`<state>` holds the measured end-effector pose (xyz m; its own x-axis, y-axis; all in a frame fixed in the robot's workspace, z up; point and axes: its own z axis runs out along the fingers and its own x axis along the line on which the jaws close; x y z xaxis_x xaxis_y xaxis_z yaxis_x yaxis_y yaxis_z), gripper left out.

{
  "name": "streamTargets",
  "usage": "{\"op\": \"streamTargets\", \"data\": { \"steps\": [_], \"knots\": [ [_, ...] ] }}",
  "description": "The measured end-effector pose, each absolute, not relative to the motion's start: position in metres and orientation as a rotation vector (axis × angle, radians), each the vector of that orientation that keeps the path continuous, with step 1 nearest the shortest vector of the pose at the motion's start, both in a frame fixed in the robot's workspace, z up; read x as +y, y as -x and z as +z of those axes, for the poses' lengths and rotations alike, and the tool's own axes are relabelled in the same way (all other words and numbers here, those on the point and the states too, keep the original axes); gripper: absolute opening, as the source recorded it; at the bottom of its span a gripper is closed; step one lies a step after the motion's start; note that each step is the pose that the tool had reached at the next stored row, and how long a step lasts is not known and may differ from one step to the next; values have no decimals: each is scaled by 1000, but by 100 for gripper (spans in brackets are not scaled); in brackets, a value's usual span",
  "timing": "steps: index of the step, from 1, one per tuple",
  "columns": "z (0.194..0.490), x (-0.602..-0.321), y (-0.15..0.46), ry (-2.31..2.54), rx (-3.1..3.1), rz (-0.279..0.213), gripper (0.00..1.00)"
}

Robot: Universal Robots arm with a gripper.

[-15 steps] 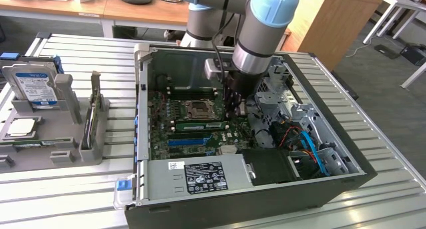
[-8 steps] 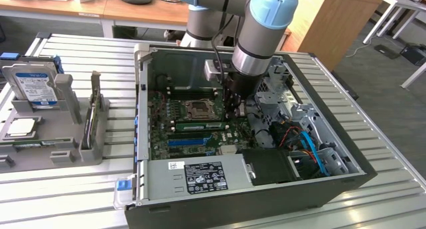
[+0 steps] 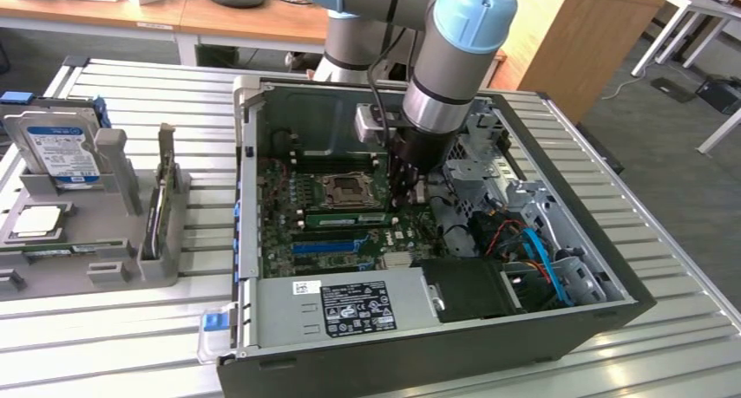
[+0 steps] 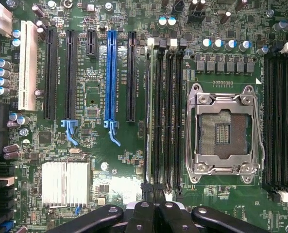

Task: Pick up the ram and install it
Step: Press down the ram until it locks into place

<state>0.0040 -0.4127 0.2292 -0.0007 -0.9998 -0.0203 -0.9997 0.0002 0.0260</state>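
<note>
The ram (image 3: 344, 218) lies seated in a memory slot of the motherboard (image 3: 304, 233), just beside the empty metal processor socket (image 3: 347, 190); in the exterior view it shows as a thin green stick with a small white label. In the wrist view the same ram (image 4: 148, 116) stands on edge in the slot nearest the blue expansion slot (image 4: 110, 77), with dark empty slots between it and the socket (image 4: 225, 133). The hand (image 4: 153, 191) is clenched, its two black fingers pressed together with nothing between them, and their tips are just over the end of the ram. In the exterior view the arm (image 3: 446, 60) reaches down into the open computer case (image 3: 556, 329), which rests on the slatted metal bench (image 3: 683, 268). A grey holder (image 3: 104, 233) with a hard drive (image 3: 64, 151) stands at the exterior view's left.
</note>
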Motion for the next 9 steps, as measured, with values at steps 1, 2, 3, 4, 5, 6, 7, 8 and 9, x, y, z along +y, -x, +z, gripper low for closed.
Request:
{"op": "streamTargets", "data": {
  "steps": [1, 2, 3, 4, 5, 6, 7, 8, 9],
  "knots": [
    [229, -413, -4, -2218, -2219, -51, 11],
    [229, -413, -4, -2218, -2219, -51, 11],
    [229, -413, -4, -2218, -2219, -51, 11],
    [229, -413, -4, -2218, -2219, -51, 11],
    [229, -413, -4, -2218, -2219, -51, 11],
    [229, -413, -4, -2218, -2219, -52, 11],
    [228, -413, -4, -2218, -2219, -52, 11],
    [228, -413, -4, -2218, -2219, -52, 11],
    [227, -413, -4, -2218, -2219, -51, 11]
  ]
}}
